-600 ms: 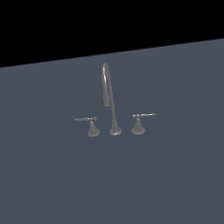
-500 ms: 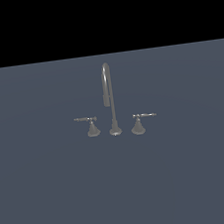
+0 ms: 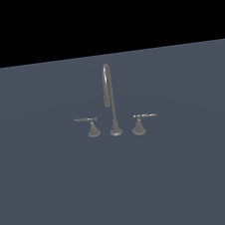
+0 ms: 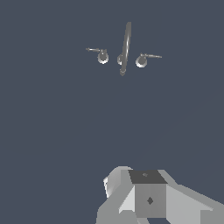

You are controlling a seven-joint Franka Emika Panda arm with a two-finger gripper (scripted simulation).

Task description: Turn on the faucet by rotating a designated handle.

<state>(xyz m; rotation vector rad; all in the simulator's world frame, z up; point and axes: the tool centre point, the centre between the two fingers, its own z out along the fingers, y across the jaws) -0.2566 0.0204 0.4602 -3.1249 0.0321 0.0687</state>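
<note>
A plain dark grey table (image 3: 55, 192) is carrying the faucet (image 3: 110, 97) at mid-scene. The handle (image 3: 87, 121) is sitting on the exterior view's left of the spout. The tool (image 4: 146, 199) is hanging well apart from it; cannot tell whether spread or pressed together.

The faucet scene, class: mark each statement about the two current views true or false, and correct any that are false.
1. The faucet has a tall gooseneck spout standing between two lever handles. True.
2. The robot's gripper is clamped on the handle. False: no arm appears in the exterior view, and nothing touches either lever.
3. Both levers point toward the spout. False: each lever points outward, away from it.
4. In the wrist view the faucet sits far from the robot's white body. True.
5. Water is running from the spout. False: no water shows.
</note>
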